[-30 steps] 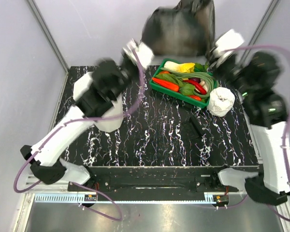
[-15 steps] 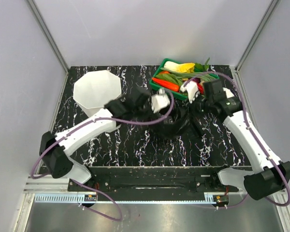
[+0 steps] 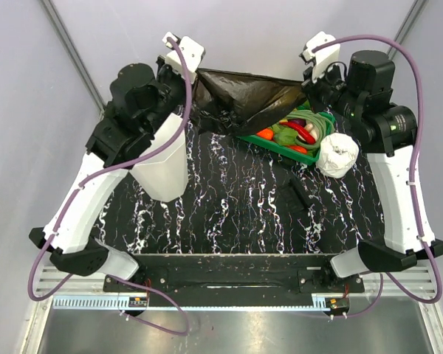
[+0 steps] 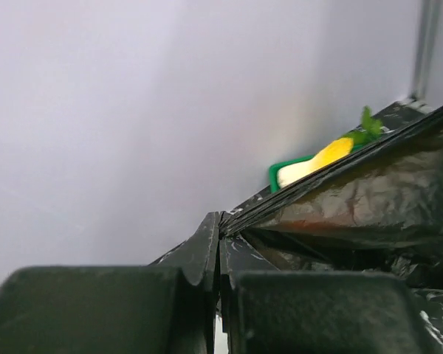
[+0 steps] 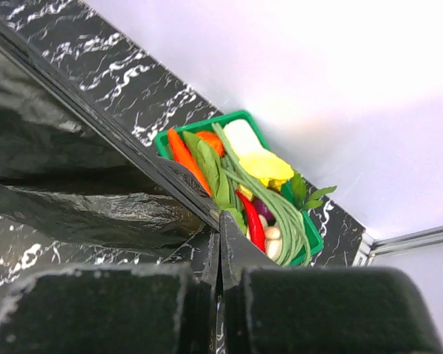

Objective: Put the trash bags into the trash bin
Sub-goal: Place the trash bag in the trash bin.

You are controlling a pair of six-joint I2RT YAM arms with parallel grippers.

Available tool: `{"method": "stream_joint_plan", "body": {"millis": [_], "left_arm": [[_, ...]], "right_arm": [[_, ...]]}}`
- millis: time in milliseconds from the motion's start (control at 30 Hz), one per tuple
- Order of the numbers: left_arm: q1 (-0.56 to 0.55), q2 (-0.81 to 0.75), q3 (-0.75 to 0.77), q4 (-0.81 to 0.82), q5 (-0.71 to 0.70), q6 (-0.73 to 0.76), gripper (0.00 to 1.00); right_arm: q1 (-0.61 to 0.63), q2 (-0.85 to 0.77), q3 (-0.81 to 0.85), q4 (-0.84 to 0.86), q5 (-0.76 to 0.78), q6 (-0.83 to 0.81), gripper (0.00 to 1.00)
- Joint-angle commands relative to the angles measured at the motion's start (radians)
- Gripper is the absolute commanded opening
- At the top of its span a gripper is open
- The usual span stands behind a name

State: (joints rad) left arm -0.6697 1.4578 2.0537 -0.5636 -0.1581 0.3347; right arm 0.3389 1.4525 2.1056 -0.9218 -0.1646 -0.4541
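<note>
- The left tool (image 3: pixel 194 77) is clenched on one upper corner of a spread trash bag (image 3: pixel 240 99). In the left wrist view its two fingers (image 4: pixel 96 310) press together with the black film pinched between them.
- The right tool (image 3: pixel 306 82) is clenched on the opposite corner of the same bag. In its wrist view the film's edge runs straight down into the closed gap.
- The bag hangs in the air between the two raised tools. Its top edge is pulled taut from one to the other, and the crinkled sheet sags below that line, above the far part of the counter (image 3: pixel 229 192).
- The trash bin (image 3: pixel 162 168) stands upright on the left of the counter, partly hidden under the left arm. The bag hangs to its right, and its left corner is close to the bin's far side.
- The bag's lower right part covers the left end of the green tray (image 3: pixel 304 153) of vegetables.
- A small folded black bundle (image 3: pixel 297 195) lies flat on the counter, in front of the tray and apart from both tools.
- A white crumpled roll (image 3: pixel 338 153) sits just beside the tray's right end.
</note>
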Motion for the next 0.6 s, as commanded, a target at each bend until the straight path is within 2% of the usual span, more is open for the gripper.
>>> {"method": "stream_joint_plan", "body": {"millis": [0, 100, 167, 300, 467, 567], "left_arm": [[0.028, 0.003, -0.134, 0.133, -0.287, 0.095, 0.00], [0.035, 0.013, -0.190, 0.148, -0.307, 0.136, 0.00], [0.038, 0.041, -0.198, 0.172, -0.351, 0.161, 0.00], [0.065, 0.117, -0.098, 0.156, -0.368, 0.141, 0.00], [0.079, 0.145, 0.120, -0.005, -0.262, 0.047, 0.00], [0.078, 0.107, 0.181, -0.050, -0.132, 0.023, 0.00]], "right_arm": [[-0.058, 0.031, 0.045, 0.011, 0.099, 0.083, 0.00], [-0.060, 0.029, -0.034, -0.026, -0.024, 0.109, 0.00], [-0.060, 0.028, -0.108, -0.029, -0.053, 0.135, 0.00], [-0.060, 0.014, -0.165, -0.008, -0.146, 0.157, 0.00], [-0.060, 0.115, 0.060, -0.146, -0.422, 0.169, 0.00], [-0.058, 0.231, 0.308, -0.250, -0.507, 0.173, 0.00]]}}
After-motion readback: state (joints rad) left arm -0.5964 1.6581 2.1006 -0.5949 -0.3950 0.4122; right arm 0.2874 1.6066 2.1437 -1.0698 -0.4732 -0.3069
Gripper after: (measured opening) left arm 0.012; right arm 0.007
